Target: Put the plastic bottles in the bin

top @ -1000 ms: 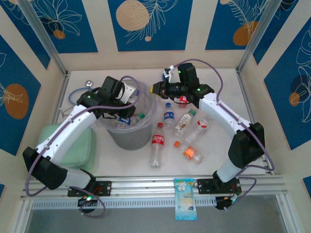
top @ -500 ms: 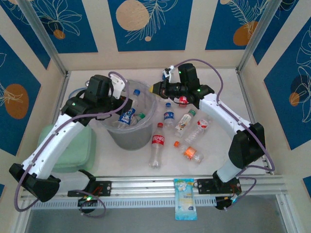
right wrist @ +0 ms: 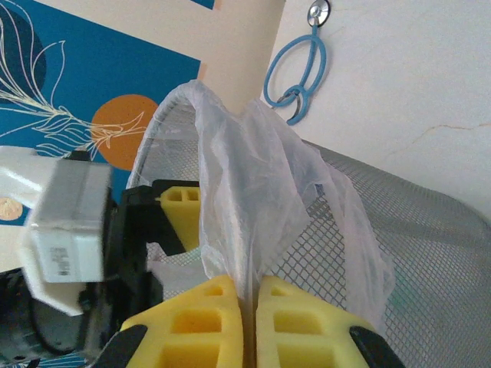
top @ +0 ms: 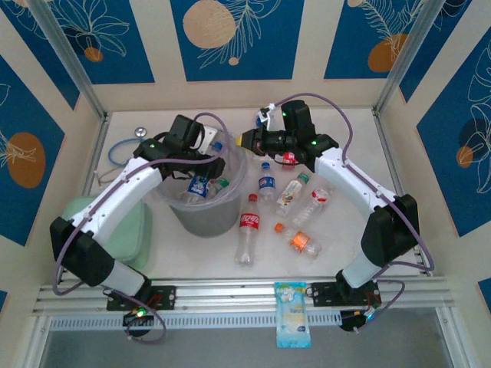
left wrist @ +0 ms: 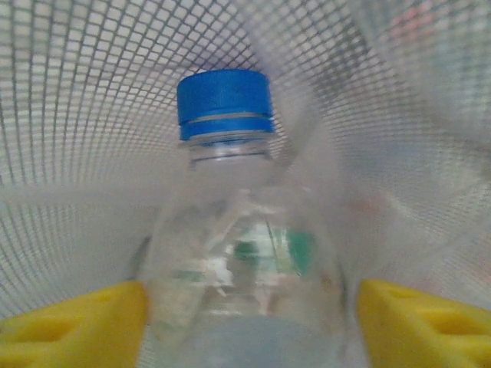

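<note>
left jaws: standing wide, a yellow finger [left wrist: 73,330] on each side of a blue-capped bottle [left wrist: 245,253]. Its body fills the gap right up to both, so I honestly can't tell if they're pinching it or have let go
bottle between them: cap [left wrist: 225,103] points away from the jaws, with mesh wall all round just past it, so I'd say it's already inside the bin [top: 201,215]
how it handles: looks empty, so light. Thin walls that'll dent under a squeeze, smooth and a bit slippery. I'd take one mid-body, or at the stiffer neck under the cap
right jaws: closed tight on a fold of the thin clear liner [right wrist: 245,176] at the bin's rim, nothing else in them
liner: floppy film, probably tears if tugged hard
out from the right jaws: about six bottles lie loose on the surface [top: 192,253], including a red-label one [top: 247,226], a blue-label one [top: 266,184] and an orange one [top: 301,241]
furthest off: blue stethoscope [right wrist: 295,73], well past the bin
progress guess: a few in, roughly half left
</note>
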`<state>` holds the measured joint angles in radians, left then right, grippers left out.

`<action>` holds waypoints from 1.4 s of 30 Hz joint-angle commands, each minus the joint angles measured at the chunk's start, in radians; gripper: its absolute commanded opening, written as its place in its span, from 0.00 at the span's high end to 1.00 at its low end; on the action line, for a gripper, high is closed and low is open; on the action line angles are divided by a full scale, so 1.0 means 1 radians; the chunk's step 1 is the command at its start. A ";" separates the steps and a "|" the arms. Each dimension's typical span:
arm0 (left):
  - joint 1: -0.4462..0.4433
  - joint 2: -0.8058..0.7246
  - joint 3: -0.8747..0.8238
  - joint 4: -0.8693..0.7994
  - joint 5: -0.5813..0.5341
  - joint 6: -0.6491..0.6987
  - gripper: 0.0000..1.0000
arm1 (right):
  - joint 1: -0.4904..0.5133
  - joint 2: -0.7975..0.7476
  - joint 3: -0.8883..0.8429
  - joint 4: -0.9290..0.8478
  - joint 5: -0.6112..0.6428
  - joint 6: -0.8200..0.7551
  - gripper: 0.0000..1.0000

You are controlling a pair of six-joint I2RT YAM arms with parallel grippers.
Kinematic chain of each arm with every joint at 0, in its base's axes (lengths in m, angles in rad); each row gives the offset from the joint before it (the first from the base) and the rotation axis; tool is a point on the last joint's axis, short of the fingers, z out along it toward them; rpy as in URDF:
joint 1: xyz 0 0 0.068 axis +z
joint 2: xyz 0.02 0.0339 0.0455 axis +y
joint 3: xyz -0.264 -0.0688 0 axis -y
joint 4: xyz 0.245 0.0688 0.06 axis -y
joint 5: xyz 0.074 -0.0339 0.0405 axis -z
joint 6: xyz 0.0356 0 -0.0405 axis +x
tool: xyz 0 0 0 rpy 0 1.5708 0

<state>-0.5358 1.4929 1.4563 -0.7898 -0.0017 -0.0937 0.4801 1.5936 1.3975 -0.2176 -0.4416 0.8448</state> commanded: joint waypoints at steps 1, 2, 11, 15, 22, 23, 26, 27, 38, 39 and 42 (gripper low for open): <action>0.007 0.013 0.026 0.029 -0.019 0.009 0.40 | -0.006 -0.015 -0.014 -0.034 0.003 -0.024 0.93; 0.007 0.013 0.021 0.034 -0.018 0.011 0.44 | -0.007 -0.014 -0.014 -0.034 0.002 -0.024 0.93; 0.008 -0.075 0.032 0.021 -0.064 0.035 0.68 | -0.015 -0.006 -0.021 -0.019 -0.003 -0.020 0.94; 0.008 -0.127 0.059 0.015 -0.070 0.037 0.73 | -0.018 -0.013 -0.029 -0.011 -0.004 -0.023 0.95; 0.008 -0.229 0.014 0.103 -0.021 0.005 0.84 | -0.020 -0.033 -0.043 0.007 -0.002 -0.033 0.96; 0.008 -0.249 -0.013 0.141 -0.007 -0.006 0.87 | -0.020 -0.035 -0.044 0.011 0.000 -0.034 0.96; 0.008 -0.316 -0.117 0.288 0.062 -0.088 0.91 | -0.020 -0.038 -0.048 0.016 0.001 -0.033 0.96; 0.008 -0.329 -0.141 0.318 0.092 -0.118 0.91 | -0.020 -0.038 -0.050 0.017 0.001 -0.033 0.96; 0.001 -0.345 -0.251 0.227 0.155 -0.205 0.92 | -0.023 -0.050 -0.060 0.019 0.010 -0.034 0.96; 0.000 -0.338 -0.255 0.201 0.149 -0.185 0.91 | -0.023 -0.048 -0.060 0.021 0.011 -0.033 0.96; -0.004 -0.321 -0.276 0.180 0.155 -0.144 0.87 | -0.022 -0.040 -0.057 0.028 0.007 -0.027 0.97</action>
<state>-0.5335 1.1606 1.1973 -0.5137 0.1379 -0.2806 0.4583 1.5650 1.3468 -0.1799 -0.4419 0.8337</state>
